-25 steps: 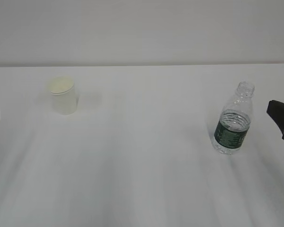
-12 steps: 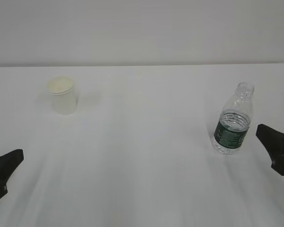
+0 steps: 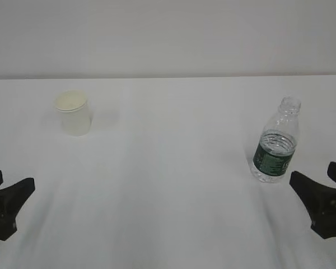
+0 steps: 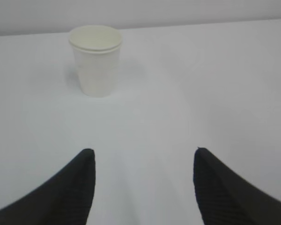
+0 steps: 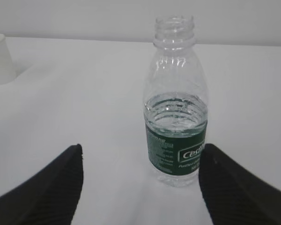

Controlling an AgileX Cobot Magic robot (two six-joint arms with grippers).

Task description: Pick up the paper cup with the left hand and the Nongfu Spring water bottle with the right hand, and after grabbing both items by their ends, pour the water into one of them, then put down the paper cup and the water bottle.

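The white paper cup (image 3: 73, 112) stands upright at the far left of the white table; the left wrist view shows the cup (image 4: 95, 60) well ahead of my left gripper (image 4: 141, 152), which is open and empty. The uncapped water bottle (image 3: 276, 141) stands upright on the right, with water (image 5: 176, 112) reaching about the top of its green label. My right gripper (image 5: 141, 146) is open just short of the bottle (image 5: 175, 101), whose base sits toward the right finger (image 5: 234, 187). In the exterior view both grippers sit low at the edges, left (image 3: 8, 196), right (image 3: 319, 188).
The white tabletop (image 3: 168, 185) meets a plain pale wall at the back. A wide bare stretch lies between cup and bottle. The cup also shows at the far left edge of the right wrist view (image 5: 0, 58).
Both grippers have come down and inward into the exterior view, the left from the left edge, the right toward the bottle. Cup and bottle have not moved.
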